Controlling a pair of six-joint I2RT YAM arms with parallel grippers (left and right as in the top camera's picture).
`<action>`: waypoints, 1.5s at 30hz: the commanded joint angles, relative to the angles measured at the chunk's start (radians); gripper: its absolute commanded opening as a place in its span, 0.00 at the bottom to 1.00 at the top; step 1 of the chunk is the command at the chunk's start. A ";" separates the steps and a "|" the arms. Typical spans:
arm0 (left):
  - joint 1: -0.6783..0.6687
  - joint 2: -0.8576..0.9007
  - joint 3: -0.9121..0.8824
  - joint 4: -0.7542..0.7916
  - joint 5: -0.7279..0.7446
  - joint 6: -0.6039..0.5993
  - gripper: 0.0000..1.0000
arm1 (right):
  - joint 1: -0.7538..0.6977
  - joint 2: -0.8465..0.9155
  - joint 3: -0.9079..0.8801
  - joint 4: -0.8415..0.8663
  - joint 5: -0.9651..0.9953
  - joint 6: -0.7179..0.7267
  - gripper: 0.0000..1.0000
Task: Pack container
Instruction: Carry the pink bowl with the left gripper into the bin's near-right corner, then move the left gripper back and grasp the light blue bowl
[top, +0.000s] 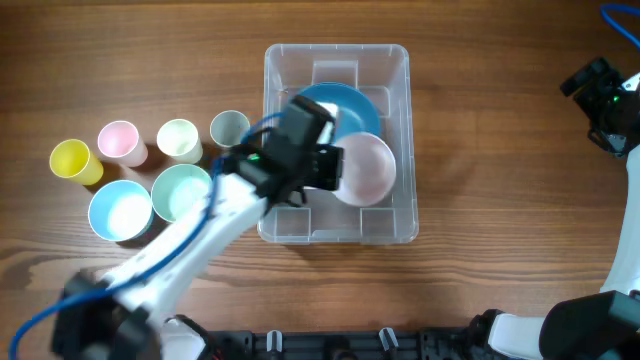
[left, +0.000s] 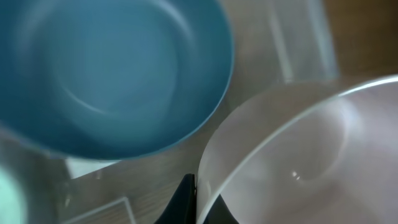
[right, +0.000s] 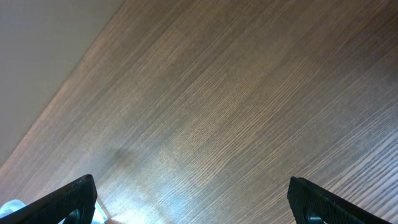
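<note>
1. Overhead: the large clear plastic rectangular container (top: 335, 47) stands in the middle of the wooden table (top: 500, 150). The left gripper (top: 335, 165) reaches inside it, at the pale pink round bowl (top: 372, 172) beside the blue round bowl (top: 352, 108).
2. Left wrist: the jaws pinch the pink bowl's rim.
3. Right wrist: the right gripper (right: 193, 200) is spread wide above the table.

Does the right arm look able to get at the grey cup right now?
Probably not. The right gripper, jaws open, sits at the far right edge; the container and the left arm, over it at the cream bowl, lie between it and the grey cup.
</note>
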 joint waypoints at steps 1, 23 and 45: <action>-0.048 0.116 0.008 0.045 -0.040 0.015 0.04 | 0.004 0.007 0.008 0.002 0.003 0.006 1.00; -0.056 0.108 0.196 -0.063 -0.068 0.003 0.44 | 0.004 0.007 0.008 0.002 0.003 0.006 1.00; 1.180 -0.156 -0.056 -0.466 -0.135 -0.143 0.55 | 0.004 0.007 0.008 0.002 0.003 0.006 1.00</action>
